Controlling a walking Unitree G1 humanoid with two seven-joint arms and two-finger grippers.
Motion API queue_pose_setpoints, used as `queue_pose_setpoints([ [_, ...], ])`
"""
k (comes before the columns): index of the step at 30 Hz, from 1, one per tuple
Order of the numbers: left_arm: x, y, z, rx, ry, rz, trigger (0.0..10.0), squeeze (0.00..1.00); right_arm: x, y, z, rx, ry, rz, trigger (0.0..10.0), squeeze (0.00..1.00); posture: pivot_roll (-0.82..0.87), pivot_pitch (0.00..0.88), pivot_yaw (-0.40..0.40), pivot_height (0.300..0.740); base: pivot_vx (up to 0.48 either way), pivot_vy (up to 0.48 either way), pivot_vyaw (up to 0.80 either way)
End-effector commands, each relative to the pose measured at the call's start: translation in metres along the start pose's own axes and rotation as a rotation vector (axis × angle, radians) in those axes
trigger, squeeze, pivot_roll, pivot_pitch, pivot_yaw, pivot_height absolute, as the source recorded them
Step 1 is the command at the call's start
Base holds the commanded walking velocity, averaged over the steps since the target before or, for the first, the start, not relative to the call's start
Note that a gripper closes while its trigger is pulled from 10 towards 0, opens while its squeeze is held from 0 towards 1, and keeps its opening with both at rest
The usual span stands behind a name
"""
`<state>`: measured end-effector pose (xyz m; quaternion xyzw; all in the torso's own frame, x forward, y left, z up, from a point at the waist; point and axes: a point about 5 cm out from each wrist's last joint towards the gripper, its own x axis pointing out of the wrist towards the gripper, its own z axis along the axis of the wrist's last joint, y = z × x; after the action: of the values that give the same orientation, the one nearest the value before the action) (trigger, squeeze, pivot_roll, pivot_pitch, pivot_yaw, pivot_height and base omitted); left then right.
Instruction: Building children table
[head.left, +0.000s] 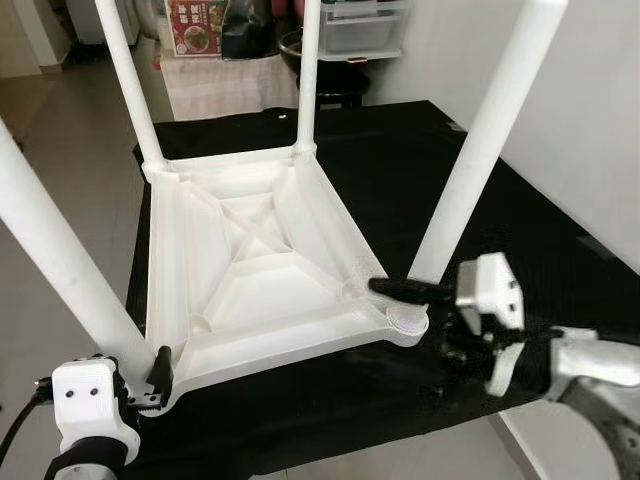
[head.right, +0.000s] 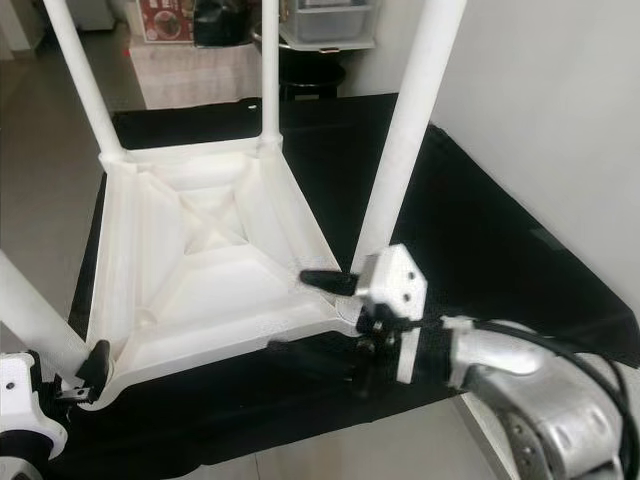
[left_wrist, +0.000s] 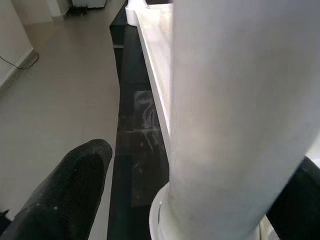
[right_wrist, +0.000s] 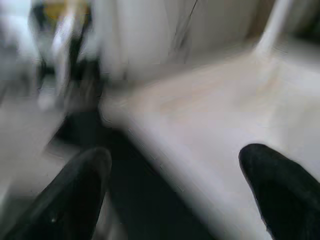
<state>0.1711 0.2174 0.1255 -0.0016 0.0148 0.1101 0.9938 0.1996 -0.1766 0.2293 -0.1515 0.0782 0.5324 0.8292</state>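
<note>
Upside-down white children's table (head.left: 255, 265) on the black-covered counter (head.left: 520, 230), all four legs up, both grippers at its near corners.

Left gripper (head.left: 140, 385) sits at the near-left corner, fingers (left_wrist: 65, 195) apart on either side of the near-left leg (left_wrist: 235, 120). Right gripper (head.right: 310, 315) moves above the near-right corner, fingers (head.left: 405, 289) apart, beside the near-right leg (head.left: 480, 150). Tiled floor (head.left: 70, 140) lies open off the counter's left edge, a wall (head.left: 590, 90) close on the right. Printed box (head.left: 200, 25) beyond the far edge; its writing is unreadable.

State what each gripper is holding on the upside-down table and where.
The left gripper straddles the base of the near-left leg at its corner; the right gripper holds nothing, moving open above the tabletop's near-right corner. A firm clamp on the leg cannot be told.
</note>
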Motion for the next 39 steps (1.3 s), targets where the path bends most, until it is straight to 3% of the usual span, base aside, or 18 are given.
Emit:
queue_pose_setpoints([
  [1, 0.0, 0.009, -0.004, 0.004, 0.015, 0.022, 6.5, 0.0, -0.021, -0.004, -0.006, -0.023, 0.113, -0.056, 10.0, 0.0, -0.08, 0.112, -0.031, 0.74, 0.0, 0.0, 0.0],
  [2, 0.001, 0.008, -0.004, 0.001, 0.007, 0.01, 6.5, 0.0, -0.031, -0.006, -0.012, -0.026, 0.187, -0.087, 10.0, 0.0, -0.09, 0.112, -0.03, 0.74, 0.0, 0.0, 0.0],
  [3, 0.003, 0.008, -0.003, -0.002, 0.002, 0.002, 2.4, 0.0, -0.037, -0.013, -0.016, -0.008, 0.23, -0.157, 10.0, 0.0, -0.1, 0.114, -0.024, 0.74, 0.0, 0.0, 0.0],
  [5, 0.003, 0.008, -0.003, -0.002, 0.002, 0.002, 2.4, 0.0, -0.037, -0.013, -0.016, -0.008, 0.23, -0.157, 10.0, 0.0, -0.1, 0.114, -0.024, 0.74, 0.0, 0.0, 0.0],
  [6, 0.004, 0.008, -0.003, -0.005, -0.001, -0.007, 0.0, 0.0, -0.041, -0.021, -0.019, 0.003, 0.25, -0.236, 10.0, 0.0, -0.1, 0.112, -0.019, 0.74, 0.0, 0.0, 0.0],
  [9, 0.008, 0.007, -0.002, -0.003, -0.011, -0.025, 0.0, 0.0, -0.042, -0.045, -0.01, 0.046, 0.168, -0.464, 10.0, 0.0, -0.1, 0.11, -0.01, 0.74, 0.0, 0.0, 0.0],
  [10, 0.008, 0.007, -0.002, -0.003, -0.011, -0.025, 0.0, 0.0, -0.042, -0.045, -0.01, 0.046, 0.168, -0.464, 10.0, 0.0, -0.1, 0.11, -0.01, 0.74, 0.0, 0.0, 0.0],
  [11, 0.008, 0.007, -0.001, -0.003, -0.017, -0.03, 0.0, 0.0, -0.039, -0.054, 0.002, 0.072, 0.061, -0.543, 10.0, 0.0, -0.1, 0.111, -0.011, 0.74, 0.0, 0.0, 0.0],
  [12, 0.008, 0.007, -0.001, -0.003, -0.017, -0.03, 0.0, 0.0, -0.039, -0.054, 0.002, 0.072, 0.061, -0.543, 10.0, 0.0, -0.1, 0.111, -0.011, 0.74, 0.0, 0.0, 0.0],
  [15, 0.007, 0.009, 0.0, 0.0, -0.022, -0.032, 0.0, 0.0, -0.037, -0.071, 0.027, 0.123, -0.157, -0.678, 10.0, 0.0, -0.09, 0.109, -0.012, 0.74, 0.0, 0.0, 0.0],
  [26, 0.004, 0.009, 0.001, -0.002, -0.027, -0.029, 0.0, 0.0, -0.031, -0.081, 0.043, 0.171, -0.297, -0.702, 10.0, 0.0, -0.09, 0.106, -0.019, 0.74, 0.0, 0.0, 0.0],
  [31, 0.004, 0.007, 0.004, -0.002, -0.043, -0.027, 0.0, 0.0, -0.018, -0.088, 0.064, 0.199, -0.402, -0.631, 10.0, 0.0, -0.08, 0.098, -0.032, 0.74, 0.0, 0.0, 0.0],
  [39, 0.003, 0.007, 0.005, -0.003, -0.05, -0.021, 0.0, 0.0, -0.009, -0.096, 0.078, 0.221, -0.433, -0.623, 10.0, 0.0, -0.06, 0.087, -0.046, 0.74, 0.0, 0.0, 0.0],
])
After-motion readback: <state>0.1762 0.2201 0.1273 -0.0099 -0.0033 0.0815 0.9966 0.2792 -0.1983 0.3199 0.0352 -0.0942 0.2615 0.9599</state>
